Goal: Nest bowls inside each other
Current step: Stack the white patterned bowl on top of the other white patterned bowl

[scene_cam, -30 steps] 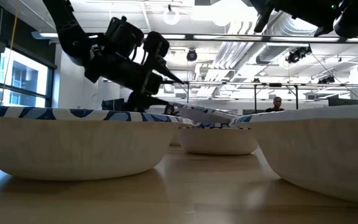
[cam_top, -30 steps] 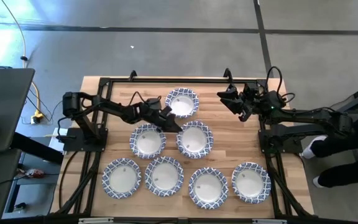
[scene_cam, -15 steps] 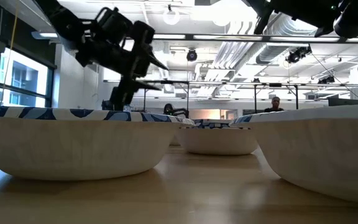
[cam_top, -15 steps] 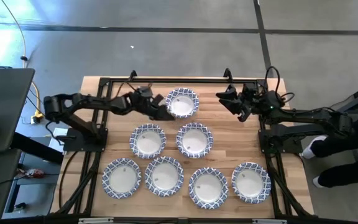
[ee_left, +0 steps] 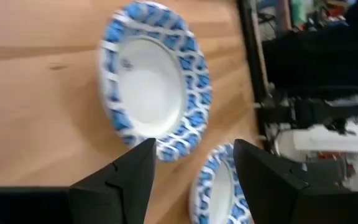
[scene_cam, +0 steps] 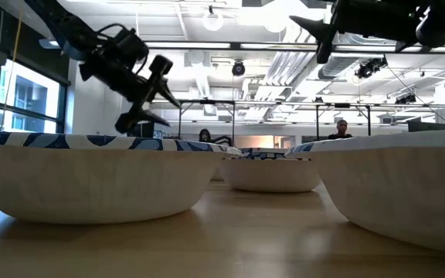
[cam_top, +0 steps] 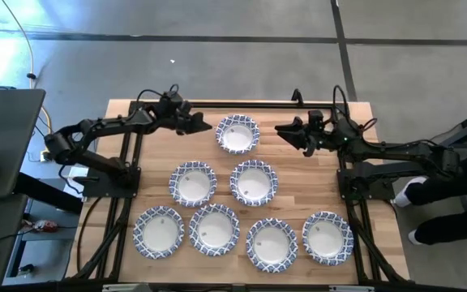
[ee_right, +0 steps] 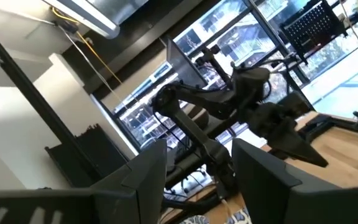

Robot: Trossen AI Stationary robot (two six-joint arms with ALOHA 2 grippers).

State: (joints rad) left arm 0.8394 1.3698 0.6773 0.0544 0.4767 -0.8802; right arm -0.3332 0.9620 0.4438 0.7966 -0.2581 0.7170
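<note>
Blue-and-white rimmed bowls stand on their bases in seven places on the wooden table: one at the far middle [cam_top: 237,134], two in the middle [cam_top: 193,182] [cam_top: 254,182], several along the near edge [cam_top: 214,229]. My left gripper [cam_top: 209,126] [scene_cam: 164,110] hangs open above the table, just left of the far bowl [ee_left: 154,93], touching nothing. My right gripper [cam_top: 280,130] [scene_cam: 307,35] is open, raised high to the right of that bowl, pointing left.
A black frame rail [cam_top: 217,104] runs along the far edge, and arm mounts stand at both sides. Bare wood [cam_top: 314,182] lies right of the middle bowls. In the right wrist view my left arm [ee_right: 229,99] shows across the table.
My left gripper has drawn back from the middle bowls toward the far-left of the table and risen; it now hangs beside the far bowl. A bowl rim that showed tilted below it in the low view now lies level. My right gripper has shifted slightly left.
</note>
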